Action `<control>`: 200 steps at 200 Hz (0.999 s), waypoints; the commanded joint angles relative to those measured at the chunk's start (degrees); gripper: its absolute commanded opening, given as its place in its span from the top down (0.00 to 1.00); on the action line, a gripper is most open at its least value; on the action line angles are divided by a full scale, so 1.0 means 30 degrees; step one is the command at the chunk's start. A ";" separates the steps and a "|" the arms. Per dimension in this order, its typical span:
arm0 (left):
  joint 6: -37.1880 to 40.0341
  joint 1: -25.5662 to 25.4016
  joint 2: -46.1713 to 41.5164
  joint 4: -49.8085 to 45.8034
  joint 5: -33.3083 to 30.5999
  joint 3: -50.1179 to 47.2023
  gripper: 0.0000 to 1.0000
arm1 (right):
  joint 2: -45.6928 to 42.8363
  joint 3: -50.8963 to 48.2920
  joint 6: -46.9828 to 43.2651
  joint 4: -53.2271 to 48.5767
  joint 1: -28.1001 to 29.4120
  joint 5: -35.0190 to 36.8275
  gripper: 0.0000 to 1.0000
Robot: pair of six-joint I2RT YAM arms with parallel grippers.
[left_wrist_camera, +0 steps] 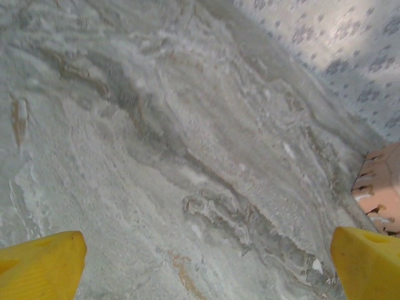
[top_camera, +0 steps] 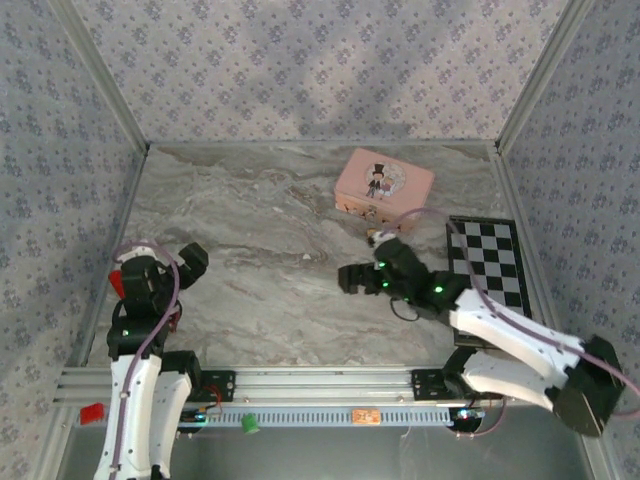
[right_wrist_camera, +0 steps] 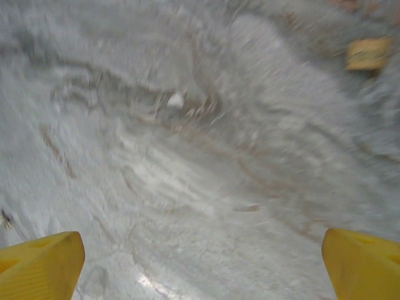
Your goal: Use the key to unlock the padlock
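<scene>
Lying just beyond the open right hand (top_camera: 367,266), the padlock (top_camera: 373,237) rests before the tin (top_camera: 385,182); the open left hand (top_camera: 160,262) is well apart.

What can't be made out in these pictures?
- Padlock: too small in the top view to tell locked from unlocked; in the right wrist view just a motion-blurred golden smudge.
- Key: too small in the top view to tell apart from the padlock.
- Pink tin: cut off by the right edge of the left wrist view.
</scene>
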 commanded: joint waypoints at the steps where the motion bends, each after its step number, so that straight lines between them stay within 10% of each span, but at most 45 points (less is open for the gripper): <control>1: 0.0250 -0.0122 -0.0189 -0.0188 -0.1343 0.1065 0.00 | 0.2934 0.2168 0.1154 0.0674 0.2183 0.1956 0.01; 91: 0.0628 -0.0789 -0.1043 -0.2853 -0.4889 0.5635 0.00 | 1.6058 1.4699 0.0856 -0.4802 0.7243 0.2202 0.06; 200: 0.1274 -0.2188 -0.2937 -0.5495 -0.7361 0.7824 0.00 | 2.4523 2.5544 -0.2232 -1.0702 0.8737 -0.2033 0.29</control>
